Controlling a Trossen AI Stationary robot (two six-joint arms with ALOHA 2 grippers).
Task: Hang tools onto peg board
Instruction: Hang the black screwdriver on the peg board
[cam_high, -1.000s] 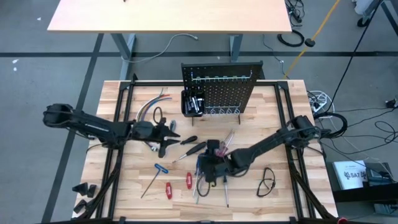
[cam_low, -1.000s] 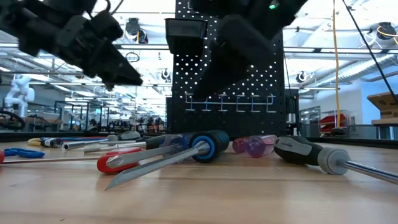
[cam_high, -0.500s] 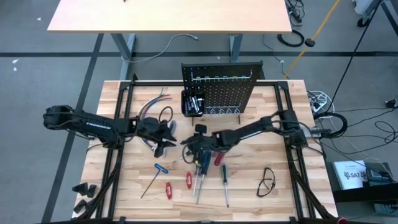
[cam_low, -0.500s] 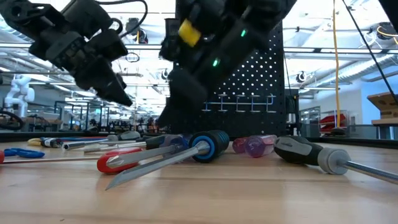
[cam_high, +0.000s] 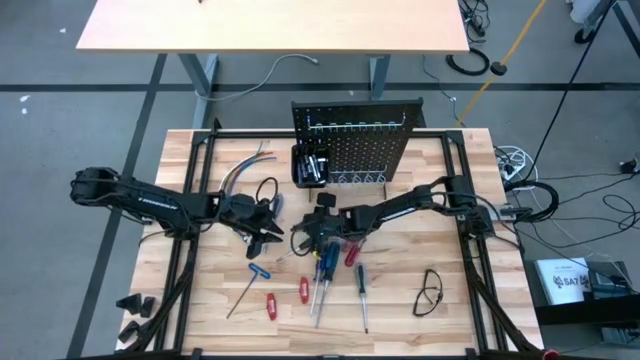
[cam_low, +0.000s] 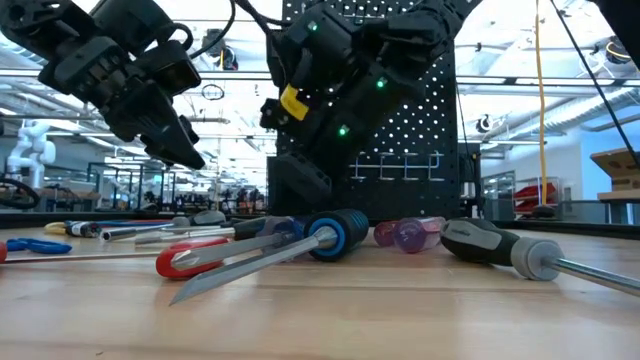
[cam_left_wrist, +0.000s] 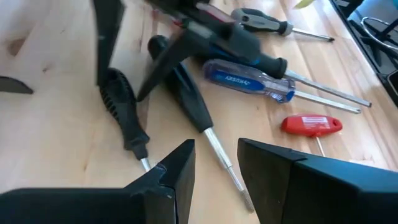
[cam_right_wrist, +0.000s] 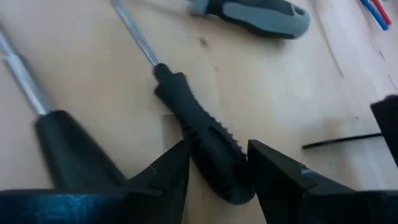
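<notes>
Pick-up step. Right gripper (cam_right_wrist: 214, 165) fingers open, astride black ribbed-handled screwdriver (cam_right_wrist: 202, 134). Left gripper (cam_left_wrist: 214, 168) open, empty. Next: close, lift toward black perforated peg board (cam_high: 355, 140).

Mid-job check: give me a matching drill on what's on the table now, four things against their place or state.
1 peg board
2 glasses
3 right tool
4 blue T-handle key

A open, astride a black handle
B lying near the right side of the table
C lying left of the red handles
D upright at the far edge

Pairs: 1-D, 2-B, 3-A, 4-C
</notes>
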